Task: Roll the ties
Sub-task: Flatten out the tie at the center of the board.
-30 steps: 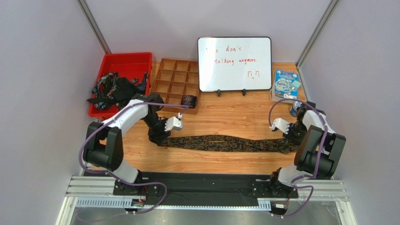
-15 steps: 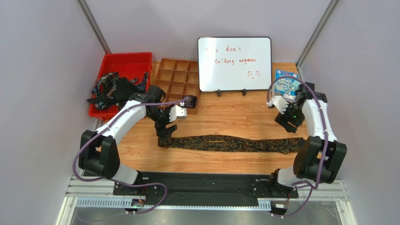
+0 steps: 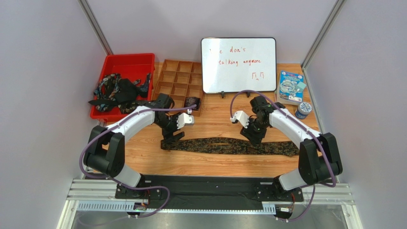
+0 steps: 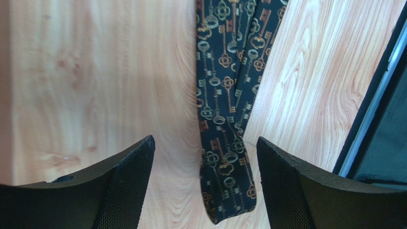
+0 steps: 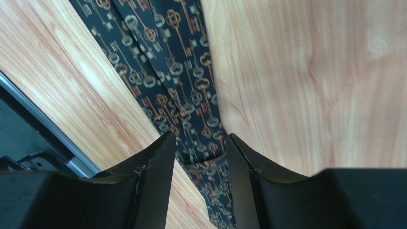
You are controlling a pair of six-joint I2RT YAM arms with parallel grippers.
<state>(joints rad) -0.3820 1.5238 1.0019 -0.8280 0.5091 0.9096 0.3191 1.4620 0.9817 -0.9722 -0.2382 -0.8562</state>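
Note:
One tie (image 3: 215,145), black with gold key patterns, lies flat and stretched left to right across the wooden table (image 3: 215,121). My left gripper (image 3: 172,136) hovers open over its narrow left end (image 4: 224,143), with the tip between the wide-apart fingers (image 4: 129,186) and touching neither. My right gripper (image 3: 252,136) is right of the tie's middle. Its jaws stand narrowly apart above the folded fabric (image 5: 191,95), with nothing in them. More ties (image 3: 117,89) are piled in the red bin (image 3: 125,57). A rolled tie (image 3: 192,102) sits in a compartment of the wooden tray (image 3: 176,83).
A whiteboard (image 3: 239,64) stands at the back centre. A blue packet (image 3: 291,87) and a small round tin (image 3: 302,109) are at the back right. The black base rail (image 4: 382,119) runs along the table's near edge.
Both grippers opened wider. The right arm swung left from the tie's right end to its middle. The left gripper settled back over the left end.

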